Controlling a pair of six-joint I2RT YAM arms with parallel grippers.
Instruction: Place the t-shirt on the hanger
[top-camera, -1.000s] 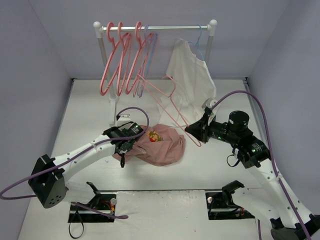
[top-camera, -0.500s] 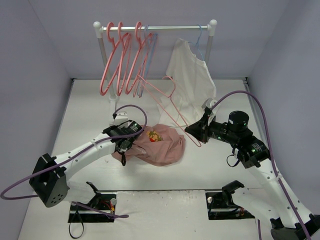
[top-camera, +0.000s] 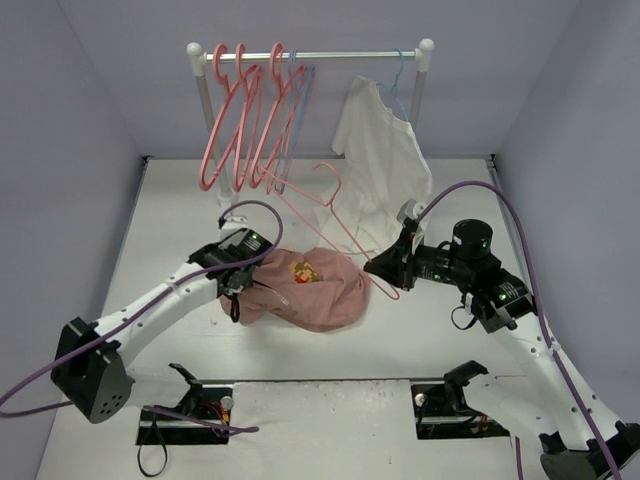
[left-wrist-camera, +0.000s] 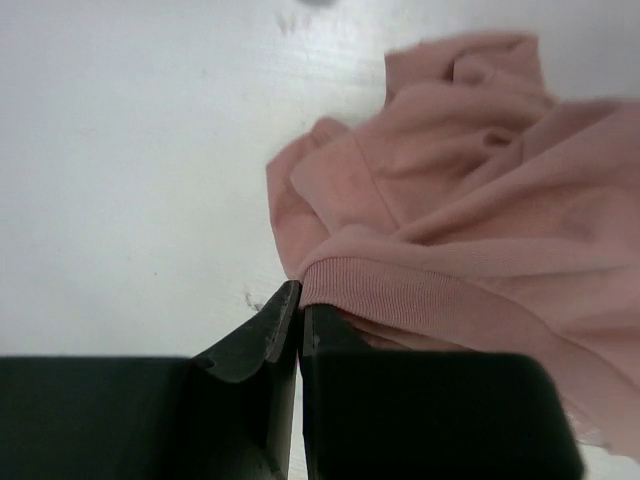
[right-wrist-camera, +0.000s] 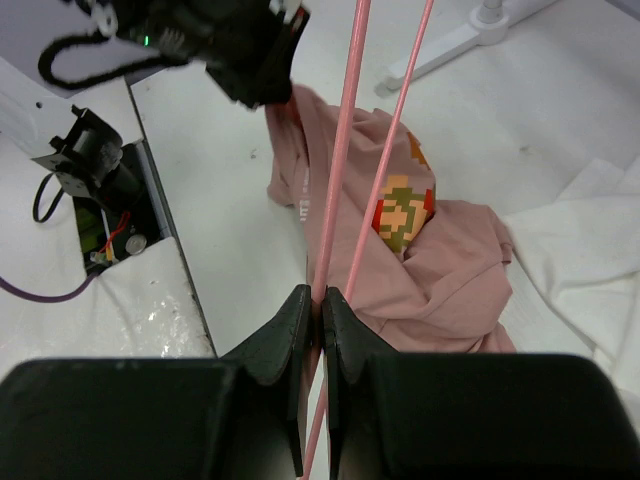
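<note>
The dusty salmon-pink short-sleeved cloth t-shirt (top-camera: 318, 292) lies crumpled on the white table (top-camera: 175, 215), between the two arms, with its small yellow-and-red chest print facing up. Its left part is lifted off the surface, and a sleeve hangs down there.

The left gripper (left-wrist-camera: 298, 302) has its black fingers pressed together at the shirt's ribbed edge. The cloth appears pinched between their tips, though the left wrist view shows the contact only from behind.

The right gripper (right-wrist-camera: 320, 300) is clamped on one thin wire of the coral-pink triangular clothes hanger (right-wrist-camera: 340, 150). The hanger is held off the table and slants up and away from the claw, crossing above the right side of the t-shirt, with its curved hook at the far end.

Behind them stands a white clothes rack (top-camera: 320, 55) with more pink hangers (top-camera: 235, 120) on its left and a white cloth shirt (top-camera: 385, 170) on its right.
</note>
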